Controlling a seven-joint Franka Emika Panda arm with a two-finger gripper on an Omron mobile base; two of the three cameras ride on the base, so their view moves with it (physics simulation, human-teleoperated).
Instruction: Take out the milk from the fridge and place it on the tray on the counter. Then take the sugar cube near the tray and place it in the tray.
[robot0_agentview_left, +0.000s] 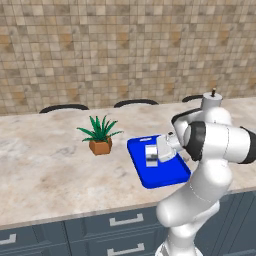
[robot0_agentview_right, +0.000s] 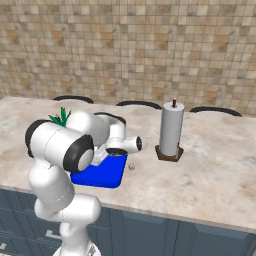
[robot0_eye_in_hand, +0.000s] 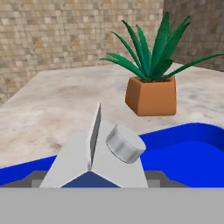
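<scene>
- Now the small white milk carton with the pointed top and blue band is inside the flat bright-blue tray, near the tray's middle.
- It stands up straight, so I think the arm is setting it down gently and keeping it from tipping.
- I cannot tell if the carton's bottom already sits on the tray floor or hangs just above it.
- The tray lies on the long beige stone-look counter, close to the front edge, where the arm can reach it easily.
- The robot's claw is partly spread, just as wide as the carton.
- Its two dark fingertips sit on either side of the carton and press on its sides, so the claw is pinching the milk carton.
- The hand view looks right down over the carton's folded top and its round grey cap.
- The tiny whitish-grey sugar cube waits on the counter just beside the tray, outside its rim, on the side nearer the paper roll.
- I think it is the next thing to pick up once the claw lets go of the milk.
- A green spiky plant in a small orange pot stands on the other side of the tray, a little apart.
- A tall grey paper roll on a brown stand stands past the sugar cube, farther from the tray.
</scene>
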